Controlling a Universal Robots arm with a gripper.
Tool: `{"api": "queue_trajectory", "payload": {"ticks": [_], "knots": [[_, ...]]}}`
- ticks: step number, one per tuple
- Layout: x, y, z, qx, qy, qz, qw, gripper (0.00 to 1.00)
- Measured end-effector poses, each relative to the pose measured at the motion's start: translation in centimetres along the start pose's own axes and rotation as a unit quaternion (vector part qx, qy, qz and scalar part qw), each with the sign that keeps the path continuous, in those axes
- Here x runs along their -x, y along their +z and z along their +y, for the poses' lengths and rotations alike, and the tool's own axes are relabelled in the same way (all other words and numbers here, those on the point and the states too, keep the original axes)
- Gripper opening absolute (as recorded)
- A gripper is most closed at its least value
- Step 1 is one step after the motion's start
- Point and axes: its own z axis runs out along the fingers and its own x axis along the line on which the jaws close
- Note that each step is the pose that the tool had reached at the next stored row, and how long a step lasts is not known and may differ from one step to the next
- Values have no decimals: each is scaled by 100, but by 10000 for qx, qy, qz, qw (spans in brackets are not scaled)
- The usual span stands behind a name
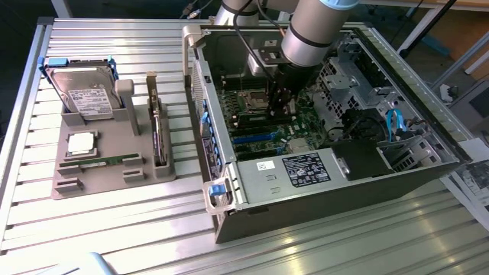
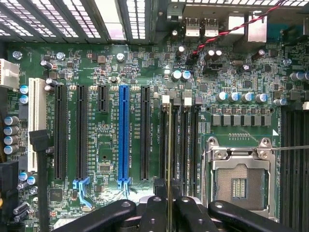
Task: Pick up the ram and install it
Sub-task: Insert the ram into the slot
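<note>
pincer [image 2: 168, 207] clenched on the ram [image 2: 168, 145], which it holds edge-on at the memory slots [image 2: 187, 140].

its dark fingers [image 2: 155, 212] pinch the thin green stick from both sides; whether it is seated in the slot i cannot tell. the open computer case [image 1: 328, 189] holds the motherboard [image 2: 106, 63]. the grey tray [image 1: 107, 184], on the exterior view's left, holds a hard drive [image 1: 84, 91], a silver processor chip [image 1: 82, 143], a second green stick [image 1: 99, 162] standing on edge and an upright dark card [image 1: 157, 137]. the arm [image 1: 310, 34] reaches steeply down into the case.
</note>
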Motion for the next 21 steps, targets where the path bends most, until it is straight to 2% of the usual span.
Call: {"api": "queue_trajectory", "payload": {"ticks": [7, 12, 21], "knots": [[1, -22, 2, 0, -6, 0, 10000, 14], [0, -22, 2, 3, -104, 6, 9999, 14], [-20, -22, -31, 1, 9, 4, 10000, 14]]}}
